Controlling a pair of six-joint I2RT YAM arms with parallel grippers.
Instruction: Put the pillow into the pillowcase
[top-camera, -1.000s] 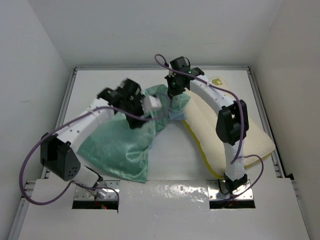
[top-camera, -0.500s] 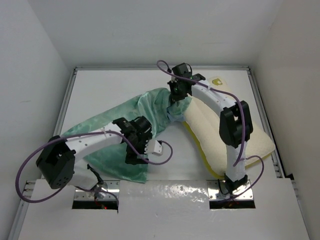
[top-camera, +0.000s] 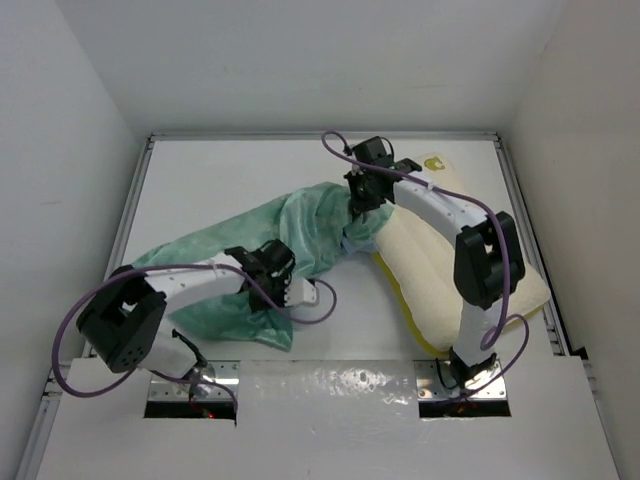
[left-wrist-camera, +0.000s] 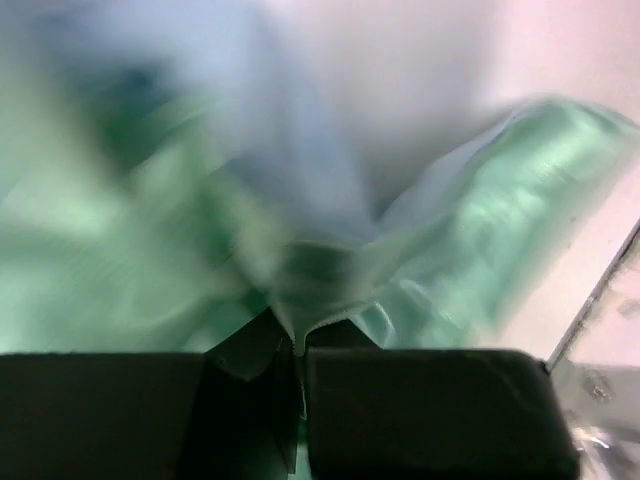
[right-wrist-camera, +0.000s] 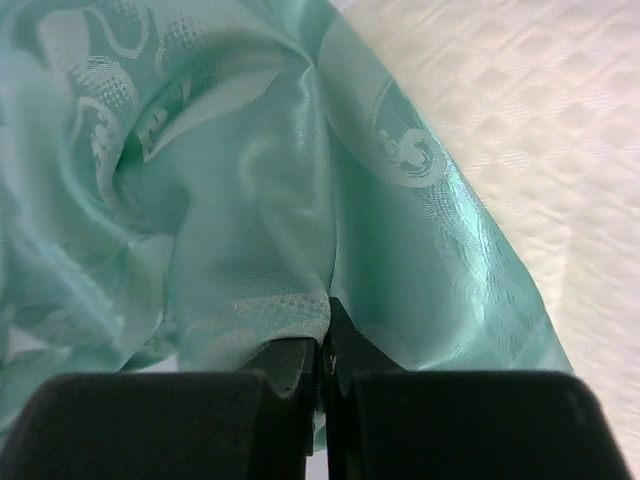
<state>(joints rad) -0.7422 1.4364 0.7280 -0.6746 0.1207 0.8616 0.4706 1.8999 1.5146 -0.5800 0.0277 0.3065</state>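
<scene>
The mint green pillowcase (top-camera: 300, 225) lies stretched across the table from the near left toward the centre. My left gripper (top-camera: 272, 290) is shut on its near edge; the wrist view shows blurred green cloth (left-wrist-camera: 480, 230) pinched between the jaws of my left gripper (left-wrist-camera: 300, 345). My right gripper (top-camera: 362, 205) is shut on the far end of the pillowcase (right-wrist-camera: 250, 220), where it laps onto the cream textured pillow (top-camera: 450, 270) with its yellow edge band. In the right wrist view, cloth folds into the right gripper (right-wrist-camera: 325, 345) beside the pillow (right-wrist-camera: 540, 130).
A raised metal rail (top-camera: 130, 210) bounds the white table on the left, and another rail (top-camera: 525, 220) on the right. White walls enclose the back and sides. A purple cable (top-camera: 310, 310) loops beside my left wrist.
My left arm swung from the pillowcase's far middle back to its near edge, opened on the way and shut on the cloth. The pillowcase now lies more stretched out. The right gripper shifted slightly right.
</scene>
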